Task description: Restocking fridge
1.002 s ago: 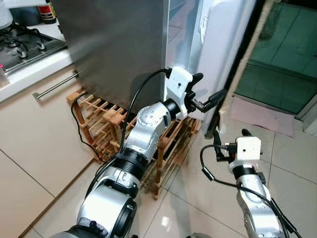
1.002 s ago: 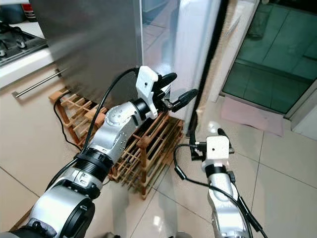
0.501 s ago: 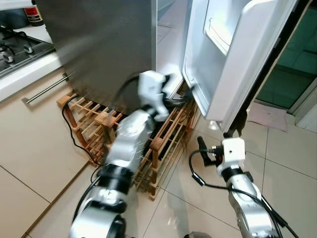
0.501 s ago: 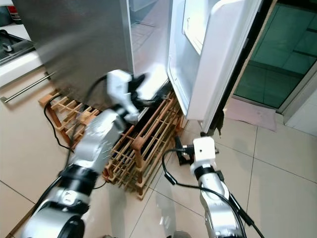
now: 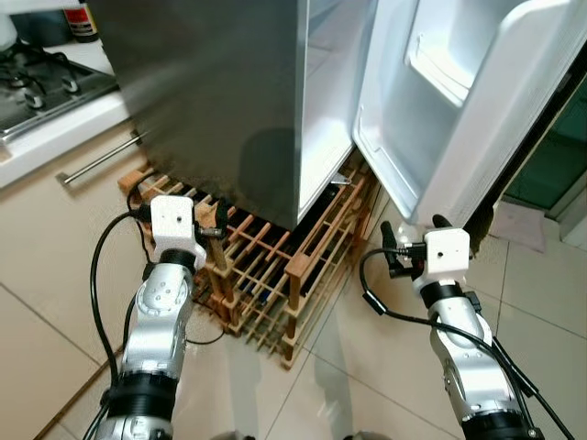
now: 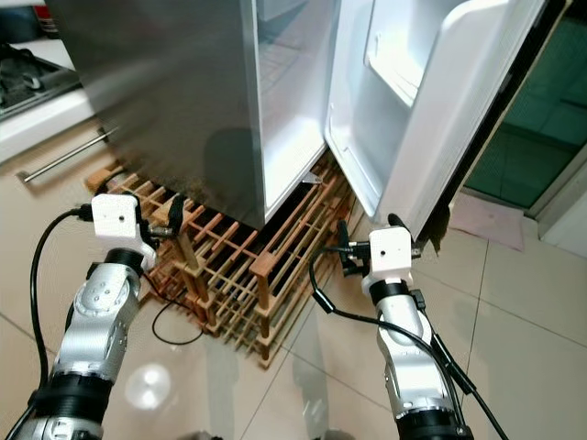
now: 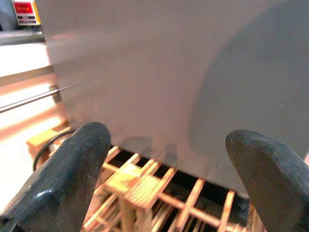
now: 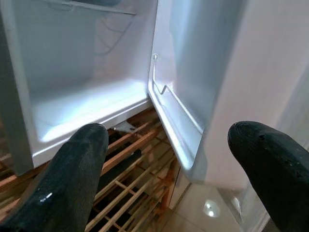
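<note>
The steel-grey fridge (image 5: 220, 101) stands ahead with its white door (image 5: 468, 128) swung wide to the right, and the pale inside (image 8: 87, 106) and a door shelf (image 8: 178, 125) show in the right wrist view. My left gripper (image 5: 218, 227) hangs low at the fridge's left corner, open, pointing at the steel side (image 7: 145, 72). Below the door's bottom edge my right gripper (image 5: 389, 249) is open too, aimed into the bottom compartment. Neither holds anything.
A wooden rack (image 5: 275, 275) lies under and in front of the fridge, close to both grippers. A counter with a hob (image 5: 41, 82) and a drawer handle (image 5: 101, 158) are on the left. Tiled floor (image 5: 367, 367) spreads between the arms; a green glass door (image 5: 550, 165) is behind the fridge door.
The fridge door has swung from nearly closed to wide open. My left arm has dropped from the door's edge back to the fridge's lower left corner. The right arm has barely moved.
</note>
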Available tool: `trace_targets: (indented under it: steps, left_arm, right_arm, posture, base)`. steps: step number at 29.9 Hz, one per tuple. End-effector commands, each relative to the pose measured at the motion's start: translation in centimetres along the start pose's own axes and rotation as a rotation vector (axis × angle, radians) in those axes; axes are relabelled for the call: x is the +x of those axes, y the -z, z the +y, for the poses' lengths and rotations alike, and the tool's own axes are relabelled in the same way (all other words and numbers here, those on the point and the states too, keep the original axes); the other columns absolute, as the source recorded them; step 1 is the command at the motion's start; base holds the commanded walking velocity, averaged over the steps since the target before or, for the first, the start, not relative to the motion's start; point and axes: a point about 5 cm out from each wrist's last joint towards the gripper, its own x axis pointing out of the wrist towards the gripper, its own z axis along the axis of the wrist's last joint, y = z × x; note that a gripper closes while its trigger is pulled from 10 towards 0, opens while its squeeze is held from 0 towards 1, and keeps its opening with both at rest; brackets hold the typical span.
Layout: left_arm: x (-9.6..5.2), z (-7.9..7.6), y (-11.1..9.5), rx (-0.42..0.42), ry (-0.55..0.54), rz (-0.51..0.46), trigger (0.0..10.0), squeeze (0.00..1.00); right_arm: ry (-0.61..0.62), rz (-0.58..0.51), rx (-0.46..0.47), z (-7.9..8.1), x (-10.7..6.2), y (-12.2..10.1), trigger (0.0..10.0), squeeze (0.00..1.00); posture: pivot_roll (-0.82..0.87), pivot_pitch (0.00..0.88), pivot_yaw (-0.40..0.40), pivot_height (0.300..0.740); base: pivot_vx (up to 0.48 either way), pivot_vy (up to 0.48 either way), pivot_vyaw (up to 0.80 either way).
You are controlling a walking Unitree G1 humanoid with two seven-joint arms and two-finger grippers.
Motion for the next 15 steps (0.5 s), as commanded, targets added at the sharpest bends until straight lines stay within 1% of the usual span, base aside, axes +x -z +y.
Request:
trace_targets:
  steps: [1, 9, 11, 15]
  left_arm:
    - [0.3, -0.6, -0.8, -0.004, 0.000, -0.026, 10.0, 0.00]
    - [0.7, -0.8, -1.0, -0.024, -0.037, -0.018, 10.0, 0.00]
    - [0.8, -0.8, -1.1, -0.010, -0.047, -0.018, 10.0, 0.00]
    - [1.0, -0.6, -1.2, -0.003, -0.086, -0.018, 10.0, 0.00]
  right_arm:
    - [0.021, -0.015, -0.004, -0.6, 0.6, -0.5, 10.0, 0.00]
    - [0.015, -0.039, -0.013, -0.8, 2.0, -1.3, 10.0, 0.00]
    - [0.011, -0.037, -0.011, -0.7, 2.1, -1.3, 10.0, 0.00]
    - [-0.019, -0.020, 0.004, -0.1, 2.3, -1.0, 10.0, 0.00]
  posture:
    - [-0.08, 0.000, 0.012, 0.732]
    - [-0.08, 0.000, 0.011, 0.732]
    - [-0.08, 0.000, 0.011, 0.732]
    - [-0.07, 0.000, 0.008, 0.732]
  base:
    - [0.000, -0.461, 0.00]
    - [0.000, -0.461, 0.60]
    - [0.000, -0.456, 0.60]
    - [0.000, 0.000, 0.00]
